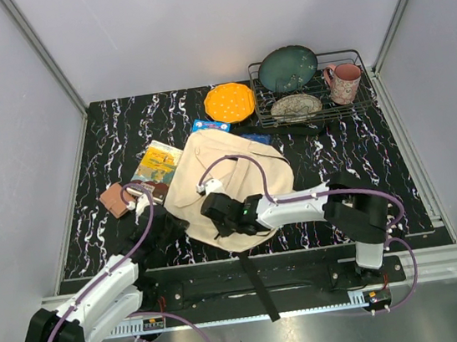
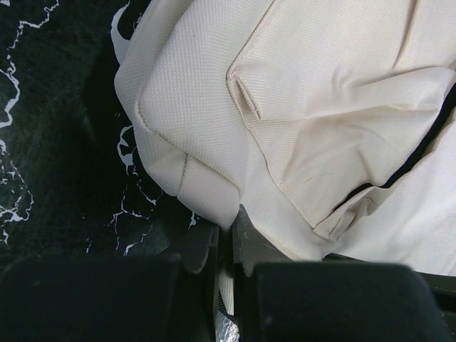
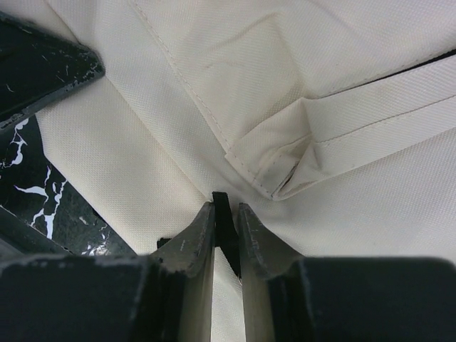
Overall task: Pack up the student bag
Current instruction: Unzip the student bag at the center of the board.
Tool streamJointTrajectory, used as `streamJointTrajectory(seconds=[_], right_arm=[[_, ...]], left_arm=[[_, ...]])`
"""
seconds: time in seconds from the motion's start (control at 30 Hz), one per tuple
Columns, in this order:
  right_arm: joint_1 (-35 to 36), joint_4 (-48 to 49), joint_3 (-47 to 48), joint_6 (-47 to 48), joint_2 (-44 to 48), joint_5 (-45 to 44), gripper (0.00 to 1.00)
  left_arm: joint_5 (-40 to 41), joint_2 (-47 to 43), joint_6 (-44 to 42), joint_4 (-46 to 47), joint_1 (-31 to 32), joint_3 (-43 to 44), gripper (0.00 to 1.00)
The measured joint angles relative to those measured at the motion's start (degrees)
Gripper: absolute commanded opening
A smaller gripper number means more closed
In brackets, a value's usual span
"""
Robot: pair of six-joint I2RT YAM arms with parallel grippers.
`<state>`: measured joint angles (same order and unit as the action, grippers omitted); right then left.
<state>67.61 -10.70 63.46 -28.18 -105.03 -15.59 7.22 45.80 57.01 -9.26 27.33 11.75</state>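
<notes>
Student bag (image 1: 255,180) lies flat in the middle of the black marbled table (image 1: 355,171), near the front edge, cream fabric up, w/ one black strap (image 1: 261,289) trailing off the table over the base rail. L gripper (image 2: 224,239) sits at the bag's left edge, fingers drawn together w/ a pale sliver of the cream fabric pinched between the tips (seam and a folded corner show just above them). R gripper (image 3: 225,206) is on top of the bag toward its near end, jaws nearly together and clamped on a thin black tab (image 3: 226,246) that stands up from the fabric; can't tell if it's a zipper pull or a strap end. A cream webbing strap (image 3: 370,125) runs off to the right just beyond it. Left of the bag: a yellow picture book (image 1: 156,162) and a brown item (image 1: 116,199); a blue book (image 1: 210,126) pokes out at the bag's far edge. At the back: orange plate (image 1: 229,102), and a wire rack (image 1: 357,57) w/ a teal plate (image 1: 288,68), a patterned bowl (image 1: 296,107) and a pink mug (image 1: 343,82).
</notes>
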Motion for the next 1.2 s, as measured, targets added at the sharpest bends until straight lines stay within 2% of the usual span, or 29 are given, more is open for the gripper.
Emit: streamJointTrajectory(seconds=[0.83, 1.03, 1.2], right_arm=[[-0.13, -2.86, -0.79, -4.42, 3.87, -2.23, 0.00], [-0.13, -4.39, -5.99, -8.17, 6.32, -7.37, 0.00], [-0.13, -3.28, -11.47, -12.33, 11.02, -7.98, 0.00]], left_arm=[[-0.15, -0.90, 0.00, -0.68, 0.11, 0.00, 0.00], [0.11, -2.16, 0.11, -1.73, 0.11, -0.02, 0.00], [0.26, -3.15, 0.52, -2.08, 0.28, -0.02, 0.00]])
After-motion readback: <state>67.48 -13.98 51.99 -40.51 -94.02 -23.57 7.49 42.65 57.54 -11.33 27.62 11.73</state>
